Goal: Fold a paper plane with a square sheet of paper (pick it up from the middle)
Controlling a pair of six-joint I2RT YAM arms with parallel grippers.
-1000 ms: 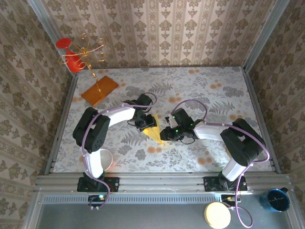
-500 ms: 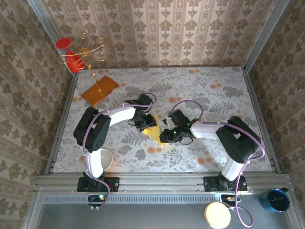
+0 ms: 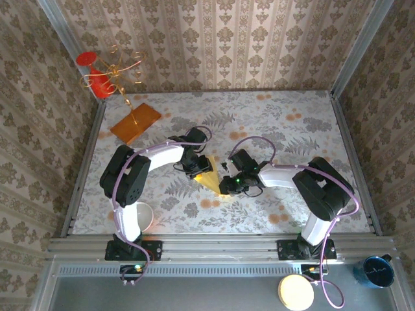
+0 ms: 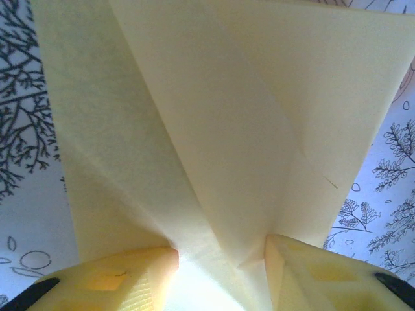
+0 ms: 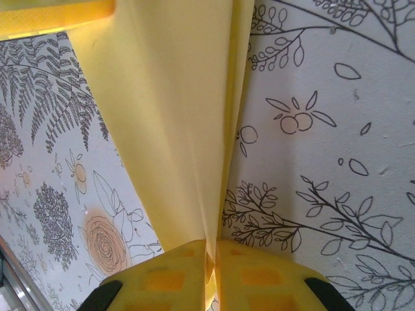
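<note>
At mid-table, the left gripper (image 3: 196, 170) sits at 10 o'clock of the paper plane (image 3: 211, 181), its half-spread fingers (image 4: 117, 282) standing apart over the folded layers. The pale-yellow dart lies on the floral tablecloth (image 3: 292, 136) between both arms. At its 3 o'clock, the right gripper (image 3: 227, 183) has its jaws nearly together, clamping a folded edge.

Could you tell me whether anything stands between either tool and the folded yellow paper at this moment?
Nothing visible does. The right tool is pinched shut on an edge of the paper plane, and the left tool has the paper running between its fingers. Only the patterned table lies underneath.
</note>
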